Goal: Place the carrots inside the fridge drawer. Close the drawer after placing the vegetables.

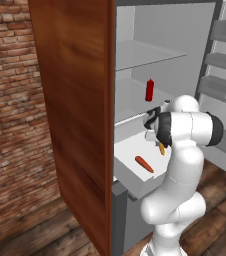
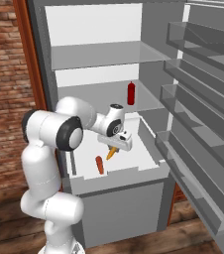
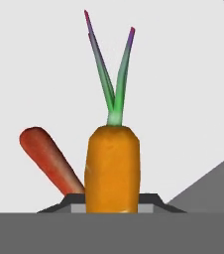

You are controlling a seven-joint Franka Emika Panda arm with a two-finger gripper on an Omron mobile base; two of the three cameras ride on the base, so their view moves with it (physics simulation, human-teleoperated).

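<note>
Carrots: orange carrot [image 3: 112, 168] is hanging gripped between the gripper [image 2: 115, 147] fingers above the open fridge drawer [image 2: 148, 135]; red carrot [image 2: 99, 164] is already lying on the drawer floor. Best move is lowering a little, releasing beside the red one, then pushing the drawer shut.

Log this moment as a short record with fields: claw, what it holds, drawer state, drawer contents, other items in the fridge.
claw: over the open drawer, shut on the orange carrot
orange carrot: held between the claw's fingers, green stalks pointing away from the hand; hangs above the drawer floor in the right base view
drawer: pulled out, open
drawer contents: orange-red carrot lying on the white floor near the front
shelf above drawer: upright red bottle
fridge door: grey with inner shelves, swung open
task status: one carrot in, one in the claw, drawer not yet closed
</note>
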